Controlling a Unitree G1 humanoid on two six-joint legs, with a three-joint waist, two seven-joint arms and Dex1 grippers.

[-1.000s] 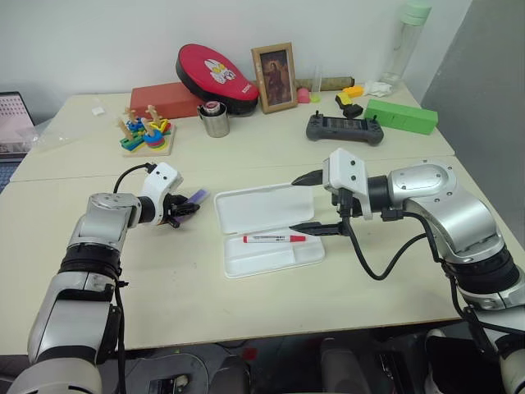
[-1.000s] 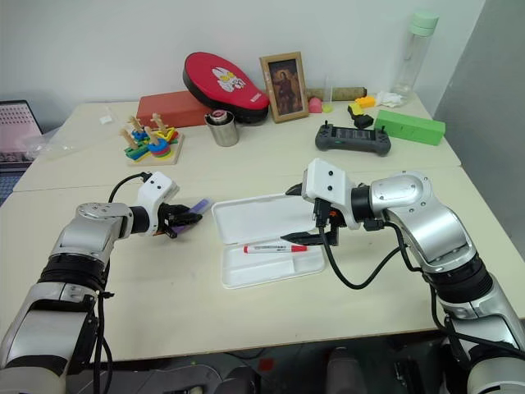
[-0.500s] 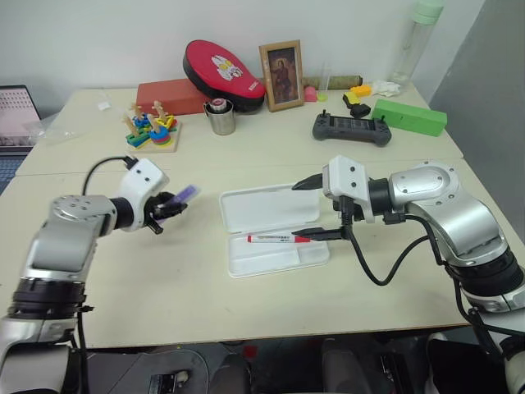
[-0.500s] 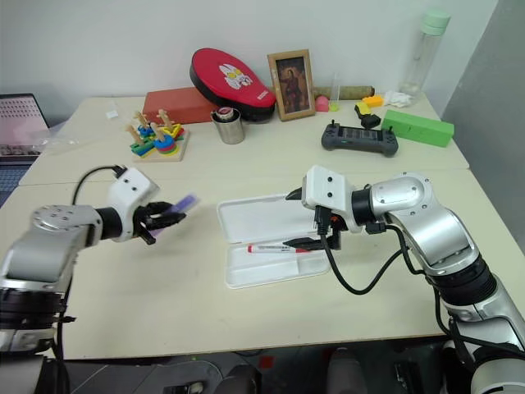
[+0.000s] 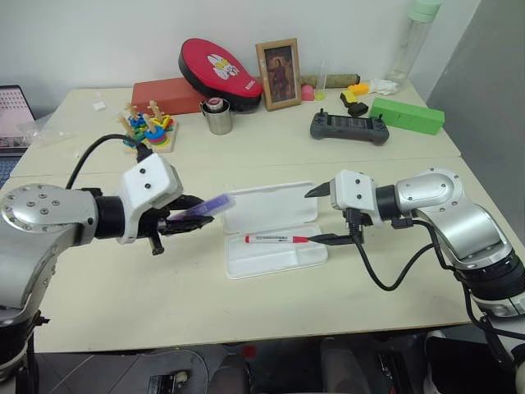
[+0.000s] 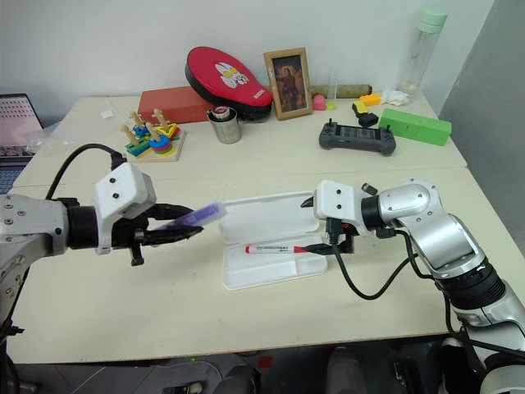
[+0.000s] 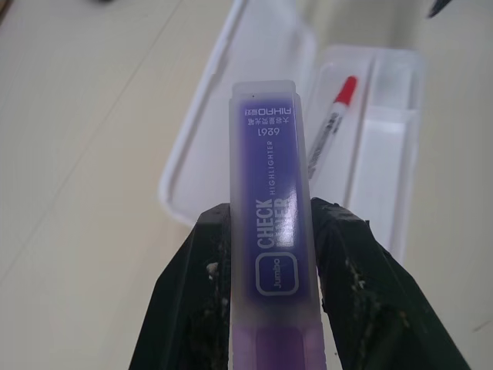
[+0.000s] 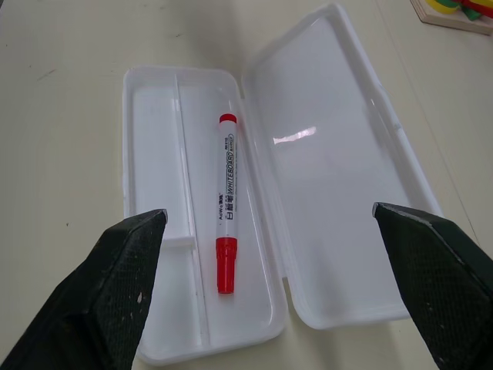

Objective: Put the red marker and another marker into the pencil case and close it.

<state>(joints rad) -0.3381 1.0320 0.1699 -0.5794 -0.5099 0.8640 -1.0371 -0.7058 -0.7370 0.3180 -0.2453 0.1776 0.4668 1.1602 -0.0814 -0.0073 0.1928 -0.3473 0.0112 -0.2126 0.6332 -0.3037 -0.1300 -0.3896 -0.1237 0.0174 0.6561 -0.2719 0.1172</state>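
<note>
The pencil case (image 5: 271, 205) lies open on the table, its lid flat on the far side and its divided tray on the near side. In the tray lies the red marker (image 5: 275, 239), its cap toward my right arm. My left gripper (image 5: 195, 215) hovers just left of the case, shut on the purple marker (image 5: 209, 206), whose end reaches over the lid's left corner. In the left wrist view the purple marker (image 7: 269, 231) sits between both fingers. My right gripper (image 5: 312, 217) stands open at the case's right end, one finger by the lid and one by the tray.
Along the back of the table stand a game controller (image 5: 349, 127), a green box (image 5: 406, 115), a metal cup (image 5: 217, 115), a wooden stacking toy (image 5: 148, 131), a picture frame (image 5: 277, 74) and a bottle (image 5: 414, 37). A laptop (image 5: 12, 115) sits at the far left.
My left gripper has risen and swung right toward the case, carrying the purple marker with it. The right gripper has hardly moved and stays open. The camera has shifted a little.
</note>
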